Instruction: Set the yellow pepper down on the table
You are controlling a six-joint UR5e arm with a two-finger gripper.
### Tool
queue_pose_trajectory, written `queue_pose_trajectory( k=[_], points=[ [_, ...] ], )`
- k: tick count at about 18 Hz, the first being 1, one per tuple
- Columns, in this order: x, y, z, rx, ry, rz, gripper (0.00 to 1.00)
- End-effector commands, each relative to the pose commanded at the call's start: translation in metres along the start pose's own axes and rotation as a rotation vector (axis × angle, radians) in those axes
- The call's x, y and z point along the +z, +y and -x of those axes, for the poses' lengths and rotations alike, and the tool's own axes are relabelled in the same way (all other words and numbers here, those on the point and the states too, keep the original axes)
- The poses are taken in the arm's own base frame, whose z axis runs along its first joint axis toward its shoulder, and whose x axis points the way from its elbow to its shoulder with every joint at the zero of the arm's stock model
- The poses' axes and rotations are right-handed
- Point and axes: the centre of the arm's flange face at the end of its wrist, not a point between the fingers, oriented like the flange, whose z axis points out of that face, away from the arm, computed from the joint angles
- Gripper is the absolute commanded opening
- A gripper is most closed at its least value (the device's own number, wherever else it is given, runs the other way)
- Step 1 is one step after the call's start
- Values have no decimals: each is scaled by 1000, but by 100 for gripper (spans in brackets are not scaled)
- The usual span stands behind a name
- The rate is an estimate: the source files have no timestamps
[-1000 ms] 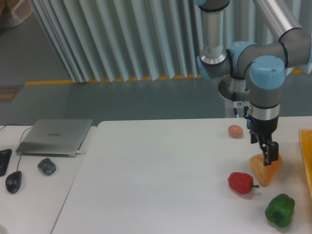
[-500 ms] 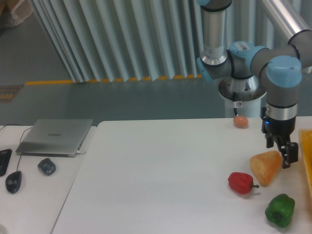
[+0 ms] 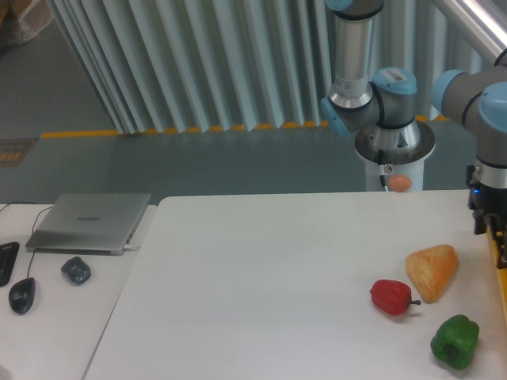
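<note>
The small glossy yellow pepper does not show anywhere in the camera view, so its place, its long axis and the way its stem points cannot be told. At the right border a narrow yellow strip (image 3: 500, 255) runs down along the edge of the large white smooth bench (image 3: 261, 277); too little of it shows to say what it is.

The dark two-finger gripper (image 3: 486, 215) hangs at the far right, just above that strip and largely cut by the picture border. The jaws are spread.

On the bench's right part lie an orange-tan wedge-shaped bread-like piece (image 3: 432, 271), a glossy red pepper (image 3: 392, 296) just beside it to the left with its dark stem pointing right, and a green pepper (image 3: 455, 340) nearer the front edge. A small pinkish-orange egg-shaped thing (image 3: 401, 183) is rolling at the far edge by the robot's base. The middle and left of the bench, up to the rounded corner, show bare white surface.

On the adjoining white desk (image 3: 55, 332) rest a closed silver laptop (image 3: 89, 222), whose lid mark is too small to read, and two dark computer mice (image 3: 76, 270) (image 3: 22, 294).
</note>
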Motion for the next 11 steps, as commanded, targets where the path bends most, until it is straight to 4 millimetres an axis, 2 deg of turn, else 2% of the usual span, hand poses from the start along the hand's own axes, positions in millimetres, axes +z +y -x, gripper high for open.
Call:
queue_pose_trajectory(
  k=[4,7,8,11],
  points=[
    [4,4,1,24,14,-2,100],
    [16,44,-3,256,47,14,100],
    [23,65,-4,329,62,17,100],
    [39,82,-4,425,100,29,100]
  ],
)
